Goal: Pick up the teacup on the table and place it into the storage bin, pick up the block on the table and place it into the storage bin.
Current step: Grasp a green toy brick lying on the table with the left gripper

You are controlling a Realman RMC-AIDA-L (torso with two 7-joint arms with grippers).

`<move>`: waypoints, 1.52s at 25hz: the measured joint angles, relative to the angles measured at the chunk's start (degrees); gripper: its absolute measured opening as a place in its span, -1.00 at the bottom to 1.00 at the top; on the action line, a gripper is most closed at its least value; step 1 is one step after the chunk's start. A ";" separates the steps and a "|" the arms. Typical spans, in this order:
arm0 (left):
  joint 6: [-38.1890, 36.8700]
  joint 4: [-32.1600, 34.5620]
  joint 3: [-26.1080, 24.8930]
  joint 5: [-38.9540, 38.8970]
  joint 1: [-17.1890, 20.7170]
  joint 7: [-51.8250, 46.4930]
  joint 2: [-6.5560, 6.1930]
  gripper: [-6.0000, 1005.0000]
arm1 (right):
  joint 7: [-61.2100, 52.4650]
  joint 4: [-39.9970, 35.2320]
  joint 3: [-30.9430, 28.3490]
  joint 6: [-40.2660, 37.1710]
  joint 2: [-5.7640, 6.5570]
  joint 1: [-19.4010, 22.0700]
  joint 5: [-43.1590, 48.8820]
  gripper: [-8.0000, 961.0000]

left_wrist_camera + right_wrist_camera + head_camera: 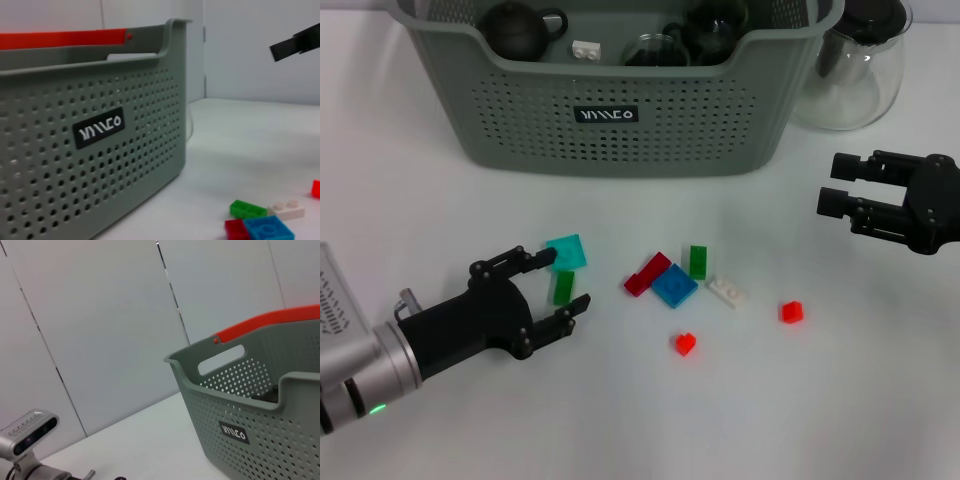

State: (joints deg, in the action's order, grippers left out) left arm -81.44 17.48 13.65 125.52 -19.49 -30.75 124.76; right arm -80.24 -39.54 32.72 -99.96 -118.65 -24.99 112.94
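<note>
My left end effector (552, 289) sits low on the white worktop (820, 400) at near left, released, its fingers straddling a small green block (563, 287) beside a teal one (566, 251). My right end effector (842, 201) hovers released at right, and the storage bin (620, 110) stands at the far side with dark teaware inside.

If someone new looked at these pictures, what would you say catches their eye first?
Probably the big grey-green storage bin at the back of the table, with dark teaware already inside. Next, the bright blocks scattered before it, where the left gripper sits open around a small green block.
</note>
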 joint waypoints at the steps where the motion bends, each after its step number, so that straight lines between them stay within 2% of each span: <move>1: 0.12 -0.21 -0.69 0.02 0.18 1.03 0.01 0.36 | 0.00 0.02 -0.01 0.01 0.00 0.02 0.00 0.28; 8: 1.29 -1.92 -2.71 0.36 0.58 6.10 0.04 0.35 | -0.01 0.08 0.08 0.19 0.00 -0.06 0.00 0.28; 30: 5.49 -3.79 -3.06 -0.75 0.62 7.98 0.04 0.32 | 0.00 0.08 0.06 0.21 -0.04 0.02 0.00 0.28; 38: 5.15 -3.26 -5.66 -1.25 1.20 7.94 -0.11 0.31 | 0.00 0.08 -0.04 0.08 0.13 0.12 -0.01 0.28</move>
State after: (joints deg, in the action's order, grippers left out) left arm -76.29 14.22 7.99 124.28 -18.30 -22.81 124.65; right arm -80.24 -39.46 32.68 -99.88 -118.52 -24.87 112.94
